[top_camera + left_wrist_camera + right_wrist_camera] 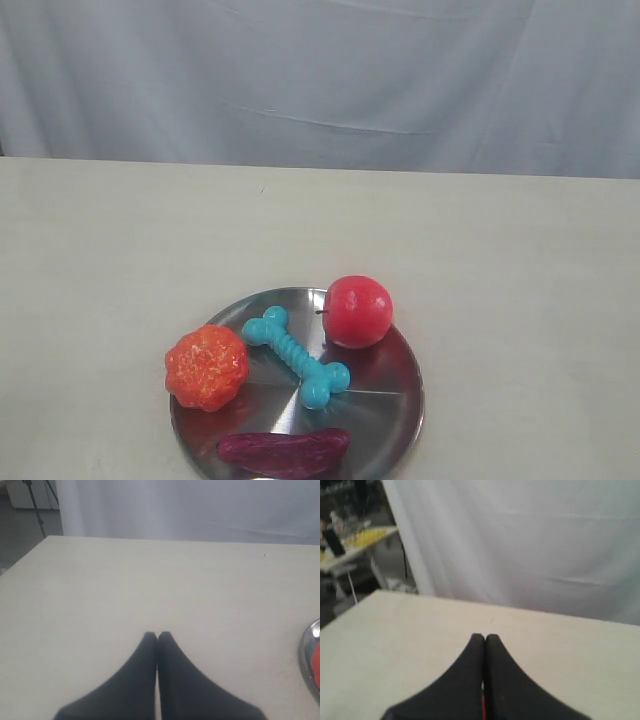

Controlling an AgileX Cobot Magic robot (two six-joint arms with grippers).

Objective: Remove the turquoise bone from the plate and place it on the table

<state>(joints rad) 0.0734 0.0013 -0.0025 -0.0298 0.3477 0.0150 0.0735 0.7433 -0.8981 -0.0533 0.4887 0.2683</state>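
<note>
Exterior: turquoise ribbed rubber bone (296, 357) lies diagonally mid round silver metal plate (395, 420), between red apple (357, 311) and orange knobbly ball (206, 366); no arms visible, right one moving, left one still.

Left wrist: left gripper (157, 636) fingers pressed together, empty, above cream matte table (100, 590).

Right wrist: right gripper (484, 638) likewise closed, nothing held.

Only the two grippers show from here. The left gripper (157, 636) has two matte black fingers (135, 680), smooth and unmarked, broad at the base and curving in to narrow, rounded tips with a thin seam between them. The right gripper (484, 638) looks the same: plain black, tapered, softly rounded at the ends.
</note>
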